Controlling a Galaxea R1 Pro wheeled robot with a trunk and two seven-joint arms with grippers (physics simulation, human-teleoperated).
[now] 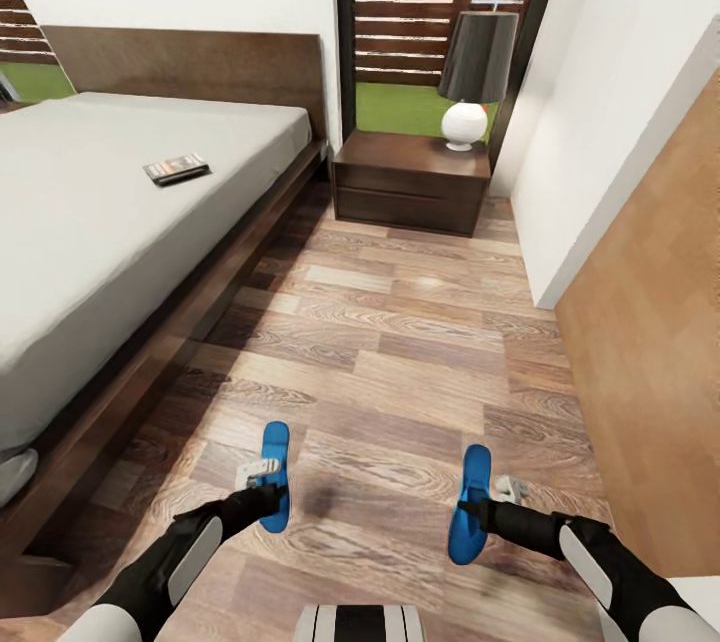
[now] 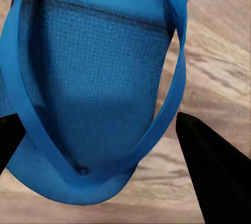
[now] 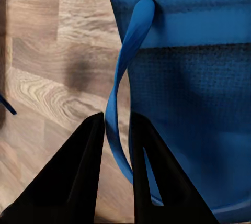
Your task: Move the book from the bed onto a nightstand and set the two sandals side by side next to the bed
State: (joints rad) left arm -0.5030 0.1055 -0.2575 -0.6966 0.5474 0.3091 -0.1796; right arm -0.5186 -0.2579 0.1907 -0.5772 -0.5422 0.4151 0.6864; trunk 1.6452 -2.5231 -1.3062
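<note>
Head view cuts the bed (image 1: 90,222) off at the left edge, so only part of its pale mattress and dark frame shows; the book (image 1: 176,168) lies flat on the mattress near the headboard, its cover too small to read. Beyond the bed's corner stands a nightstand (image 1: 410,182) carrying a lamp (image 1: 472,82) with a dark shade and white base.

Both arms reach forward low over the plank floor (image 1: 400,362). The left gripper (image 1: 268,494) meets the left sandal (image 1: 274,477), and the right gripper (image 1: 478,510) meets the right sandal (image 1: 467,504); the two sandals are well apart, both pointing roughly away from the nightstand.

From the left wrist view, the two black fingers (image 2: 214,171) stand wide, one on each side of the sandal's toe end and straps; whether they press it cannot be told. From the right wrist view, the fingers (image 3: 73,177) are narrow, pinching a blue strap of the sandal, whose sole runs out of the picture.
</note>
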